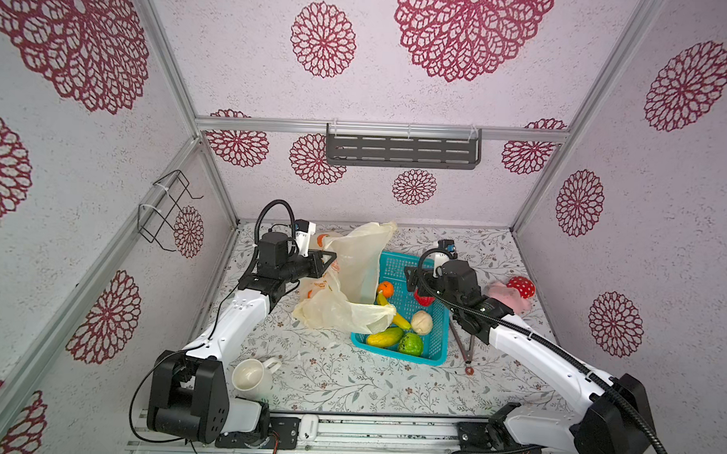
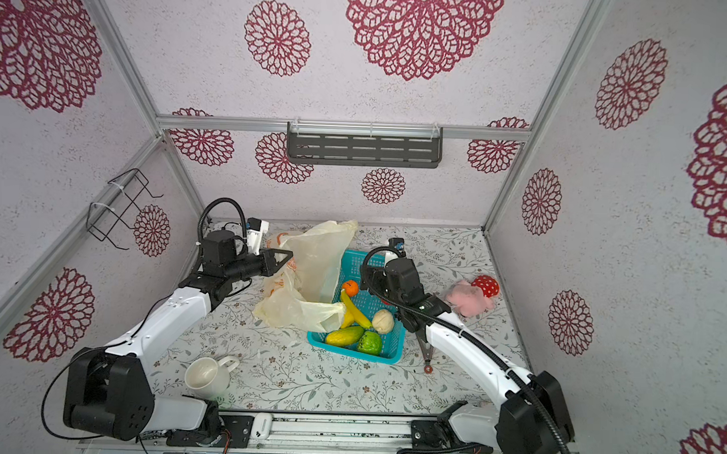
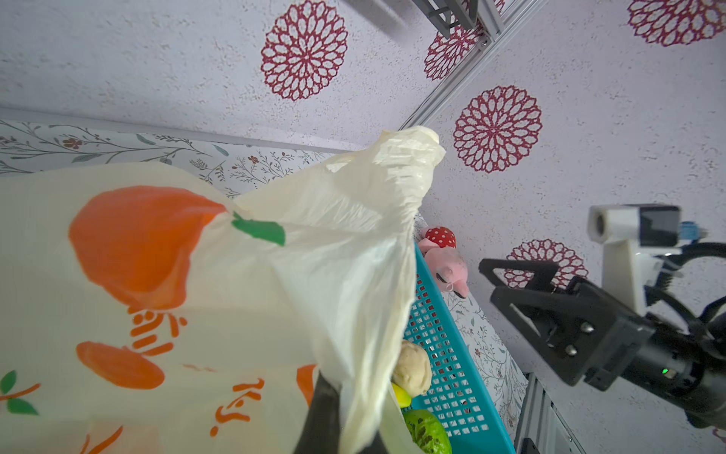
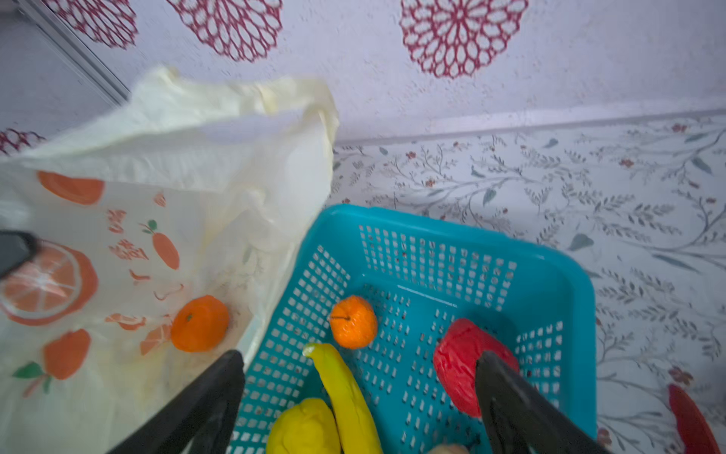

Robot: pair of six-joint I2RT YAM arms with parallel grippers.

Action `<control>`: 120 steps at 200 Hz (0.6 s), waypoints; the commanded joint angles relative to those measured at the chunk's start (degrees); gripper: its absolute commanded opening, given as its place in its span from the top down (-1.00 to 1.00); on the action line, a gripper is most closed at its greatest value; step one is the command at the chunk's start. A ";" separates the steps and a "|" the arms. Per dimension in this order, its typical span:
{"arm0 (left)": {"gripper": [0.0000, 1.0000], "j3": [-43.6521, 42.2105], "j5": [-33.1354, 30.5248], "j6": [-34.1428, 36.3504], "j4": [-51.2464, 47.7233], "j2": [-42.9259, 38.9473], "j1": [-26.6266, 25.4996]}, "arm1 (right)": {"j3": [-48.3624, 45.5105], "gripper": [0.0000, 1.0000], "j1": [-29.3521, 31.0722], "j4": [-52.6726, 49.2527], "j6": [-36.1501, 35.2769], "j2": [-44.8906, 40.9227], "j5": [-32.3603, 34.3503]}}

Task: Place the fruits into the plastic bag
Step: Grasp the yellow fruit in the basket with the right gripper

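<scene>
the left gripper (image 1: 331, 257) is clamped on the plastic bag (image 1: 354, 269) and holds its upper edge off the table. the bag stands right against the left rim of the teal basket (image 1: 394, 357). the left wrist view shows what the top views hide: bag film is folded around one black finger (image 3: 322, 416).

the right gripper (image 3: 487, 278) hangs over the far half of the basket, jaws wide apart and holding nothing. only the right wrist view shows the red apple (image 4: 457, 359) plainly, just under one finger. in the top right view the arm covers most of it.

the orange (image 1: 386, 289), banana (image 1: 402, 321), cream round fruit (image 1: 421, 321), mango (image 1: 385, 337) and bumpy green ball (image 1: 410, 343) also lie in the basket. a round orange shape (image 4: 200, 324) shows at the bag. through the blur it may be a fruit inside or only print.

the bag's lower handle drapes over the basket's left rim onto the banana. bare table (image 1: 348, 385) lies between the basket and the white mug (image 1: 250, 376). a thin tool (image 1: 467, 356) lies just right of the basket, under the right arm.
</scene>
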 commanded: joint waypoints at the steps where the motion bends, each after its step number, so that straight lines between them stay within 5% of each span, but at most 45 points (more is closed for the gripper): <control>1: 1.00 0.04 -0.92 1.88 1.49 -0.82 0.22 | -1.37 -0.81 0.99 -4.60 -0.52 1.88 -3.31; 50: 1.00 0.27 -1.99 2.83 0.97 -0.48 -0.46 | 2.91 -0.74 8.06 -7.82 -11.42 12.06 -11.47; 120: 1.00 1.14 -2.12 3.40 0.03 0.06 -1.32 | 11.32 -0.77 8.31 -14.29 -13.78 24.81 -14.11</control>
